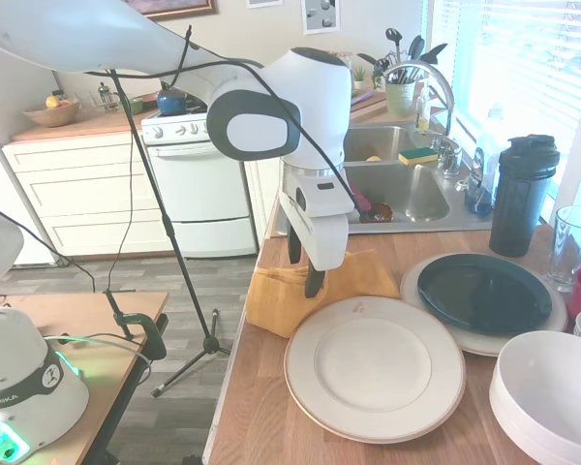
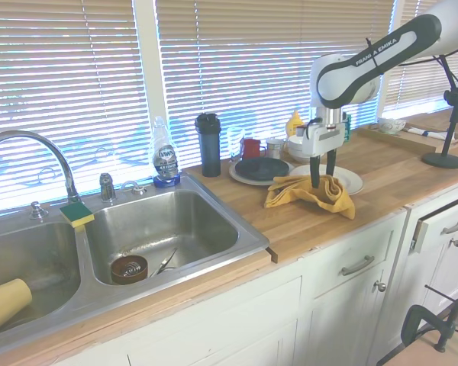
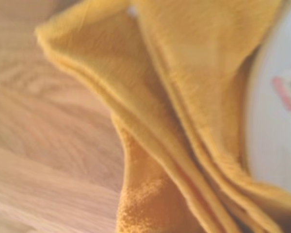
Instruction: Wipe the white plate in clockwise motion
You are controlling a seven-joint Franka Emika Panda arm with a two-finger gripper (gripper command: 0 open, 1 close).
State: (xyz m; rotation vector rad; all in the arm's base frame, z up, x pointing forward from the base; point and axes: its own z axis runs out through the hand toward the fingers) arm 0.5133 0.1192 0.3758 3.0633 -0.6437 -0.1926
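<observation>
- Gripper (image 1: pixel 305 272) points straight down over the yellow cloth (image 1: pixel 271 295). Fingers spread, their tips still above the cloth with nothing between them; not yet pinching it, as far as the exterior views show.
- Cloth lies crumpled on the wooden counter (image 1: pixel 261 407), its near edge touching or just over the far-left rim of the white plate (image 1: pixel 374 366). Wrist view agrees: folds of cloth (image 3: pixel 174 121) against the plate's rim (image 3: pixel 276 121), by the small reddish mark (image 3: pixel 282 92).
- Plate sits flat on the counter, near the left edge, bare and unstacked.
- Dark plate (image 1: pixel 482 293) just right and beyond, resting on another pale one. White bowls (image 1: pixel 552 402) near right. Sink (image 1: pixel 397 184) far behind.
- Handling, my judgement: cloth soft and limp, best taken at a raised fold so a wad hangs below the fingers. Plate stiff, glazed, breakable; likely to slide on the wood under sideways drag, so press lightly and evenly.
</observation>
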